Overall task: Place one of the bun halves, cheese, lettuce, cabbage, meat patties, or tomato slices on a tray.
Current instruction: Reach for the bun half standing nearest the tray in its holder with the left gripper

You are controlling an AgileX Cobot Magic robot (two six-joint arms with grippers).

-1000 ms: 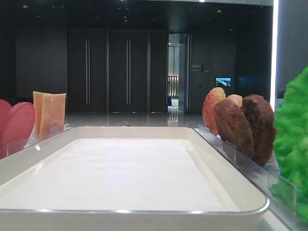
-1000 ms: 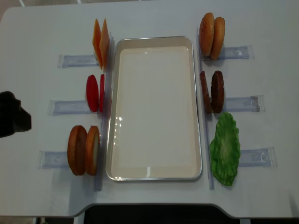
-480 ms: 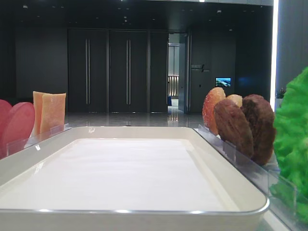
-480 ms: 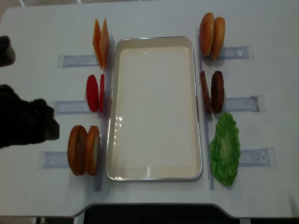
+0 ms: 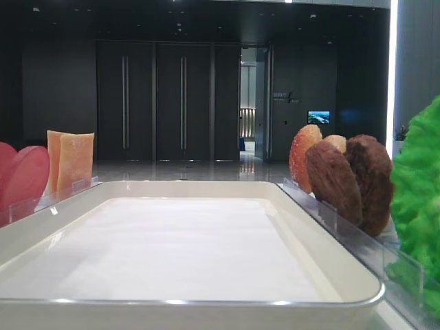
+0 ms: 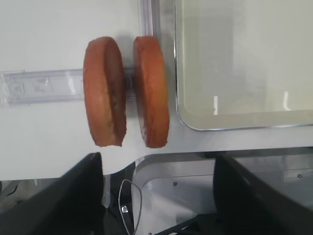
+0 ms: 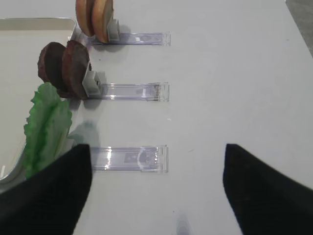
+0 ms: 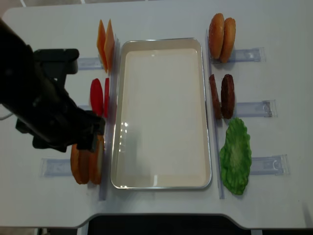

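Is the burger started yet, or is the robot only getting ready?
Only getting ready. Nothing looks done: the tray has no food on it. In hand: the left gripper is open above the two bun halves in their holder, gripping nothing. Left: grab one piece and put it on the tray. The meat patties, lettuce, cheese and tomato slices sit untouched.

White table [image 8: 161,14] w/ clear plastic holders [image 7: 129,91].
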